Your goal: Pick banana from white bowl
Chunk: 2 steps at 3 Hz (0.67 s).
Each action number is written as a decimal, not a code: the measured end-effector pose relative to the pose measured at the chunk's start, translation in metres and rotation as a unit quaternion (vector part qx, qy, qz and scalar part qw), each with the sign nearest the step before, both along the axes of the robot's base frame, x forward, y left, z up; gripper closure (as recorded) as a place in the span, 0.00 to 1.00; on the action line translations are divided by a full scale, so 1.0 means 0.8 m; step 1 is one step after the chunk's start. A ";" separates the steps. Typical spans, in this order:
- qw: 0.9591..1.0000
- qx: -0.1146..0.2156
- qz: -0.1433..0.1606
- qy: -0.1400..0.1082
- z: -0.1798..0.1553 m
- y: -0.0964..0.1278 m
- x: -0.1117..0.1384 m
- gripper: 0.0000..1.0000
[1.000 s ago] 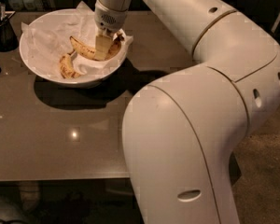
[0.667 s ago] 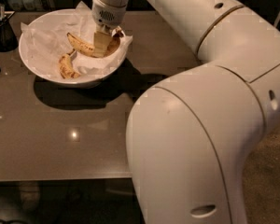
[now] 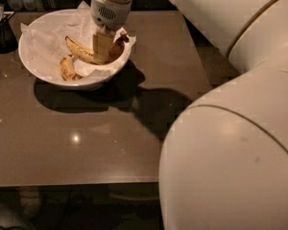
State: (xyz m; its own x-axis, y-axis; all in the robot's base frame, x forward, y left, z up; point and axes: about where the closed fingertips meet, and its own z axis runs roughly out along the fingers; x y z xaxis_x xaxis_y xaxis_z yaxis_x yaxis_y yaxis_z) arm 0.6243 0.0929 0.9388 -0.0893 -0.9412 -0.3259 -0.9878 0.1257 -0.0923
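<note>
1. Banana (image 3: 79, 51) lay curved inside the white bowl (image 3: 33, 66), near the counter's (image 3: 86, 152) far left corner.
2. My gripper (image 3: 103, 49) reached down into the bowl, pinching that banana at its middle.
3. A shorter banana (image 3: 67, 68) lay just beside it.

The single camera sits high and close behind the robot's own arm (image 3: 230, 147), looking steeply down and forward across the table (image 3: 77, 147). The arm's white shells crowd the right and lower right, very near the lens. The end effector (image 3: 103, 49) appears farther off, upper centre-left, over the white bowl (image 3: 41, 73).
</note>
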 end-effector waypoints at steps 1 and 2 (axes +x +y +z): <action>1.000 0.000 -0.001 0.000 0.000 -0.001 -0.002 1.00; 1.000 0.007 -0.003 0.007 0.011 -0.010 -0.021 1.00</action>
State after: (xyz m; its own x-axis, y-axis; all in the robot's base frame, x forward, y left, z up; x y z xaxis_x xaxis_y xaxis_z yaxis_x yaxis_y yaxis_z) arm 0.6073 0.0846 0.9477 -0.0998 -0.9359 -0.3379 -0.9881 0.1332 -0.0772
